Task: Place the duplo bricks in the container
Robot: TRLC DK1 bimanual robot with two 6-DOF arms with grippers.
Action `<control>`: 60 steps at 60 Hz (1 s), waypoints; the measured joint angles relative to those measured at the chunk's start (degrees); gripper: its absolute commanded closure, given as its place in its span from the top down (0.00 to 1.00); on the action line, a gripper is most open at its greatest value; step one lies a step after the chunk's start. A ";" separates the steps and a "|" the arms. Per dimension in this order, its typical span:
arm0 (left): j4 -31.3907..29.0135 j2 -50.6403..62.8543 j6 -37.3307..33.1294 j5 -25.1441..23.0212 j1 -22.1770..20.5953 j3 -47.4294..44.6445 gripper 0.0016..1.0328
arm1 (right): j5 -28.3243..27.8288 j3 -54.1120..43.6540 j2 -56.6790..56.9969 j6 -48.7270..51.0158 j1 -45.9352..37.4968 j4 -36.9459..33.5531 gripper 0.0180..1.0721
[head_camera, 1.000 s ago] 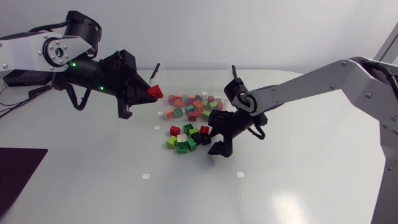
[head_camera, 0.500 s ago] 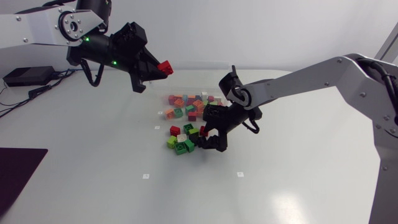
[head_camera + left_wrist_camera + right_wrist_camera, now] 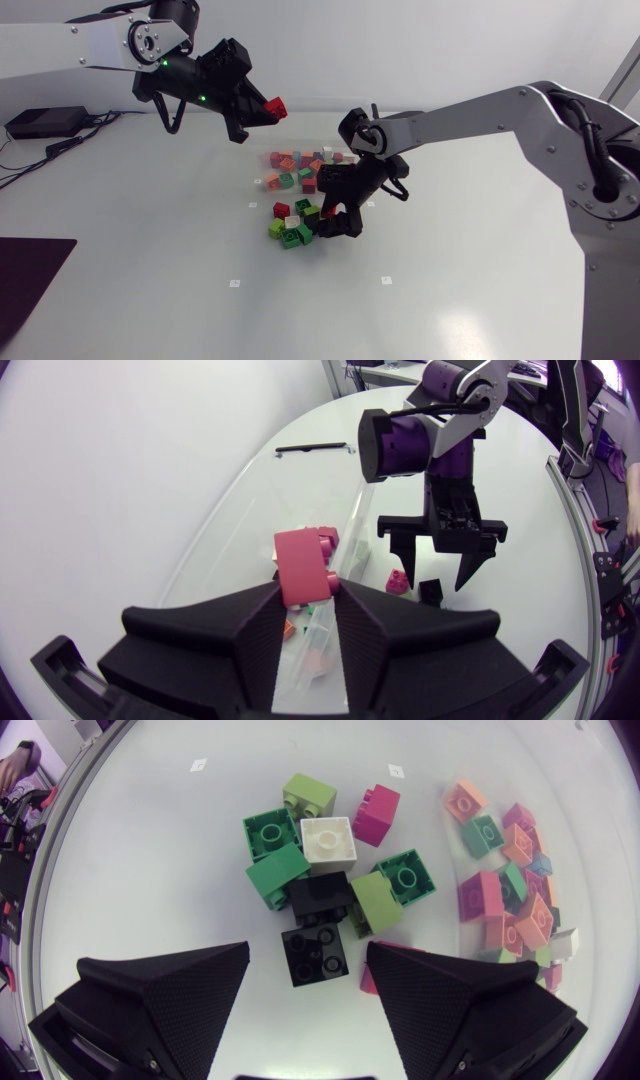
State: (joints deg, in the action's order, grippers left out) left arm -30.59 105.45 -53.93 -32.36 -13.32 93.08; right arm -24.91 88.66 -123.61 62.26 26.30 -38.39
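My left gripper point(image 3: 268, 110) hangs above the table just behind and left of the clear container point(image 3: 345, 158), shut on a red brick point(image 3: 277, 105); in the left wrist view that red brick point(image 3: 300, 563) stands up between its fingers. The container holds several mixed-colour bricks point(image 3: 305, 166). My right gripper point(image 3: 338, 220) is low over the right side of a loose pile point(image 3: 292, 224) in front of the container. It is open, with a black brick point(image 3: 314, 954) lying between its fingers point(image 3: 175, 990), untouched. White point(image 3: 327, 844), green point(image 3: 270, 832) and pink point(image 3: 377, 814) bricks lie just ahead.
A second black brick point(image 3: 320, 898) and a light green one point(image 3: 371, 902) crowd the black brick between the fingers. The container's bricks point(image 3: 510, 885) lie beside my right gripper. A dark mat point(image 3: 30, 275) sits at the table's front left.
My left arm has risen and swung right with the red brick, toward the container. My right gripper has barely moved, staying low at the loose pile, its fingers narrowing a little.
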 measured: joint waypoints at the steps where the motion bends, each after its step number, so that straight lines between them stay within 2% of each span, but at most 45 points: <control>1: -0.07 0.04 -0.02 0.00 0.00 0.00 0.26 | 0.09 0.28 -0.17 0.17 0.04 -0.31 0.80; 17: -0.87 0.11 -0.02 0.00 0.02 0.22 0.26 | 1.14 0.70 -0.48 1.27 0.28 -0.94 0.80; 36: -1.33 0.11 0.00 0.00 -0.07 0.72 0.26 | 6.67 -7.74 2.49 1.49 2.40 4.35 0.80; 42: -1.40 0.09 0.00 0.00 -0.35 0.72 0.26 | 7.06 -8.13 2.82 1.51 3.04 4.42 0.69; 60: -2.23 0.02 0.00 0.00 -0.48 0.90 0.26 | 7.67 -10.88 5.25 0.42 6.01 4.52 0.70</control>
State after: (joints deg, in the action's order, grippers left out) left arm -32.82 105.47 -53.93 -32.36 -13.80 93.97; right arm -17.23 77.78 -118.37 62.67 32.32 -33.87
